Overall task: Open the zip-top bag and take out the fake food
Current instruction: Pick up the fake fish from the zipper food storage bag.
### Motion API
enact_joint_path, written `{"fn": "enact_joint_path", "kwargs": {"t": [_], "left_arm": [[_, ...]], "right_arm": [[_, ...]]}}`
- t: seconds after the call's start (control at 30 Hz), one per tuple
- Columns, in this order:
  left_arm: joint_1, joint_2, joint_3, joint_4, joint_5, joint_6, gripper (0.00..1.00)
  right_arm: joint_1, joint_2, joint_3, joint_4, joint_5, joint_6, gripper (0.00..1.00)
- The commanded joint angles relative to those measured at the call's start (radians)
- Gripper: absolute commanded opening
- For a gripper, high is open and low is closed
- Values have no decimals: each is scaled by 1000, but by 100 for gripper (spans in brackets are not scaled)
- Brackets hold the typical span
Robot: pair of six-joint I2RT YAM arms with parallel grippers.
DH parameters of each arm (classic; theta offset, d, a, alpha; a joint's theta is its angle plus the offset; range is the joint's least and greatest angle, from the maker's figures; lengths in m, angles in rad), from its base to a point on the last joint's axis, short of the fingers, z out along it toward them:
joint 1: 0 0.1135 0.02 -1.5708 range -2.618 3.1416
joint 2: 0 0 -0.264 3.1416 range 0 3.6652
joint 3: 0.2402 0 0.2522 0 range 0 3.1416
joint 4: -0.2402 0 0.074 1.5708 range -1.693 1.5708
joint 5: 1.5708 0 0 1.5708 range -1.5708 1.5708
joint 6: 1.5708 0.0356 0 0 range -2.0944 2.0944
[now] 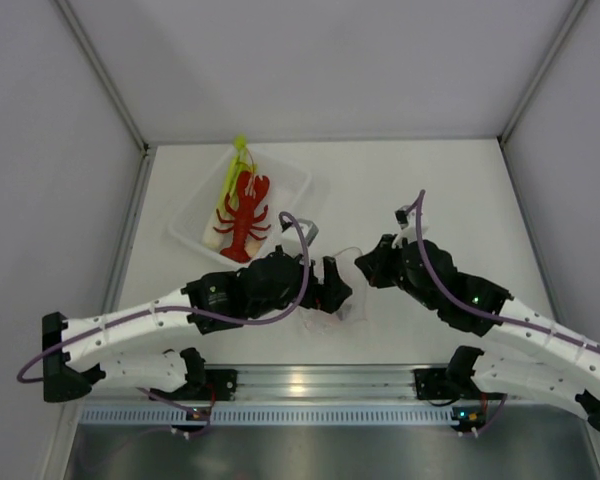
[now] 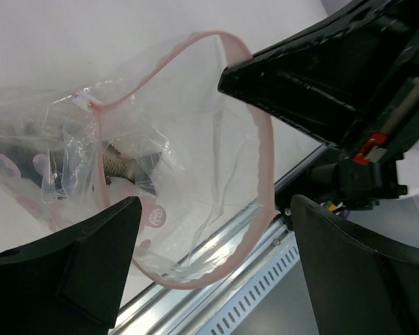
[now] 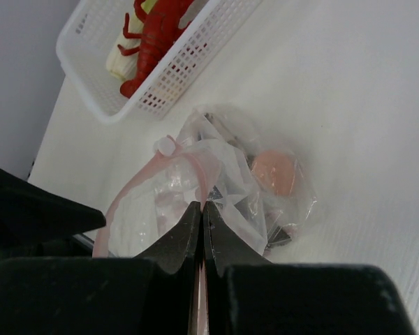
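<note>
The right pincer (image 3: pixel 200 209) is closed tight, its two fingers pressed together on the pink zip strip (image 2: pixel 267 157) of the bag (image 3: pixel 227 157). The strip runs straight into the seam between the fingers, so the pincer grips the bag by one lip of its mouth. The left pincer (image 2: pixel 216 209) stands wide open, its fingers far apart and clamped on nothing. Whether the bag's film brushes one of those fingers cannot be told.

Just ahead of the left pincer's tips the mouth of the bag gapes, with the pink strip curving round in a loop. The right pincer's black body sits close by, up and to the right of that loop. Seen from above, the two pincers face each other almost tip to tip over the near part of the table (image 1: pixel 430 180). The crumpled bag lies on the surface just beneath and between them.

Inside the bag, past the open mouth and to the left of the left pincer's midline, lies a grey fish (image 2: pixel 122 166). A pinkish round piece (image 3: pixel 274 173) sits in the bag just beyond the right pincer's closed tips and to their right. Well beyond those tips and off to the left stands a white basket (image 3: pixel 181 77), apart from the bag. It holds a red lobster (image 1: pixel 246 215) and a green leek (image 1: pixel 230 182) side by side.
</note>
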Motion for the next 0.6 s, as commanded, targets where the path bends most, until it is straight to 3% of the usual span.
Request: {"fn": "enact_joint_path", "kwargs": {"t": [0.0,0.1,0.17,0.23,0.3,0.57], "left_arm": [[-70,56,27,21,-205,-47,93],[-95,108,71,23,-233,-62,83],[-97,148,101,28,-230,-76,65],[-100,186,127,32,-232,-88,40],[-100,220,142,35,-236,-93,27],[-100,280,125,80,-270,-114,13]], "right_arm": [[-5,-41,-13,72,94,65,0],[-5,-42,-10,70,106,67,0],[-7,-44,-10,72,114,75,0],[-8,-47,-12,83,111,79,0],[-5,-47,-12,87,102,85,0],[-7,-60,-9,106,76,108,0]]}}
